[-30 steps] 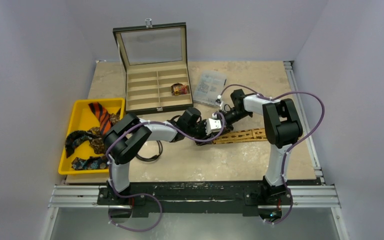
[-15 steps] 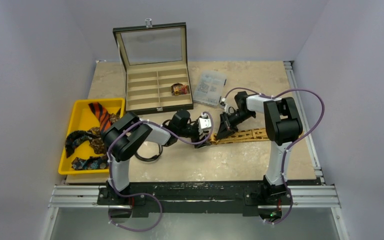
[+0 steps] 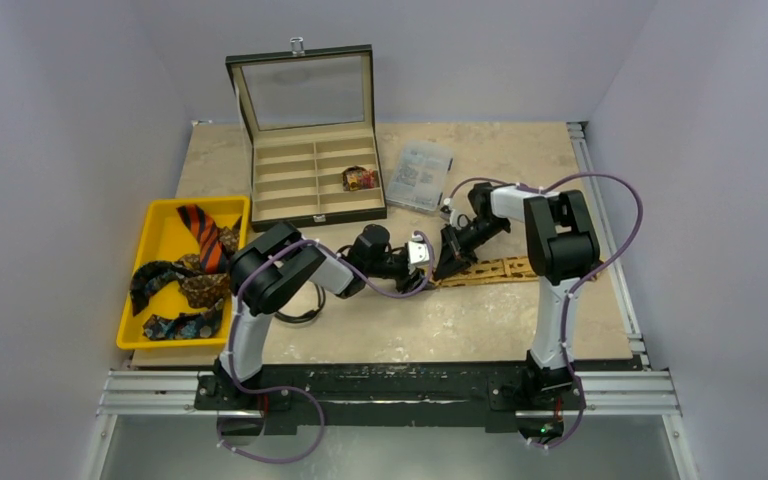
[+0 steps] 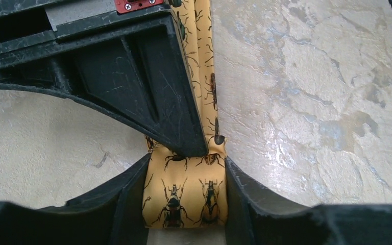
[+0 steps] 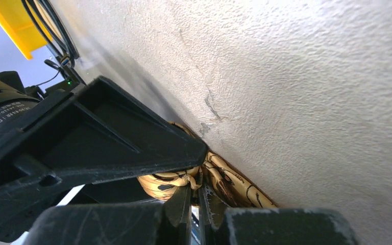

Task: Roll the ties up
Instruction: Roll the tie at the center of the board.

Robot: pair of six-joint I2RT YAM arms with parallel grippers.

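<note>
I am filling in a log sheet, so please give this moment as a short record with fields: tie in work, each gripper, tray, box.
tie in work: gold tie, one end rolled, the rest flat on the table
left gripper: closed on the roll, a finger on each side
right gripper: shut, tips pressing the tie beside the roll
yellow tray: several loose ties
box: lid open, one rolled tie in its right column
</note>
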